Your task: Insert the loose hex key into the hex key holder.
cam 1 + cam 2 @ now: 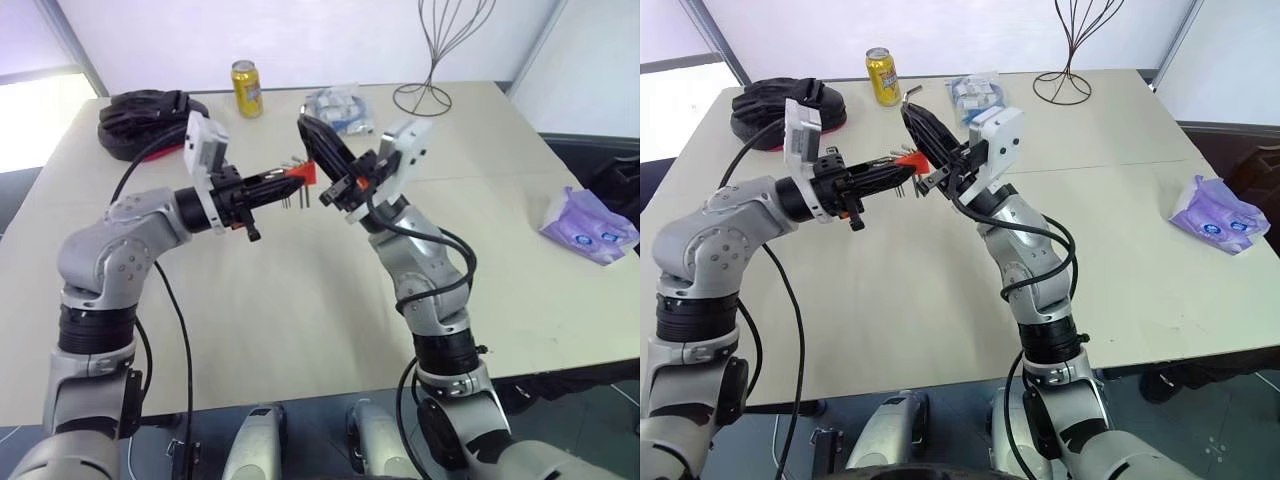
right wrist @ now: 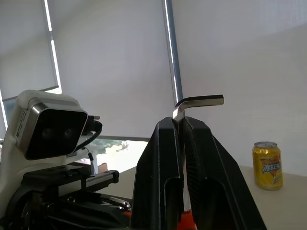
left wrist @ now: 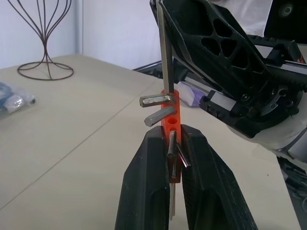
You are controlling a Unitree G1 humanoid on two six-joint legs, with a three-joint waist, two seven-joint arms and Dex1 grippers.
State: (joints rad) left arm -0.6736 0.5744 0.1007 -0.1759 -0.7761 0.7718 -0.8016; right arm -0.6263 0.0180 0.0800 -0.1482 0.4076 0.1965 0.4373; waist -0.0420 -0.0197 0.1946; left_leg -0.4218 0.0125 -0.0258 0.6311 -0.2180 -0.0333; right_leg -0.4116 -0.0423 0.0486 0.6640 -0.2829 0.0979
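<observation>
Above a pale wooden table [image 1: 300, 330], two robot arms meet in mid-air near its centre. The left gripper [image 1: 285, 183], reaching in from nine o'clock, has its fingers pressed onto the hex key holder [image 3: 171, 115], an orange-red block with short grey keys sticking out. From three o'clock, the right gripper [image 2: 181, 125] pinches the loose hex key [image 2: 197, 103] by its long shaft, bent end clear of the fingertips; the shaft's other end reaches the top of the holder.

At three o'clock on the tabletop, near the edge, lies a purple tissue pack [image 1: 592, 229]. Farther back, at eleven o'clock, sits a padded black bag-like item; a yellow drink can [image 1: 247, 88] stands upright at twelve beside a clear bag of small parts [image 1: 340, 108], and a wire stand [image 1: 432, 60] rises at one o'clock. White walls and window blinds close the room behind.
</observation>
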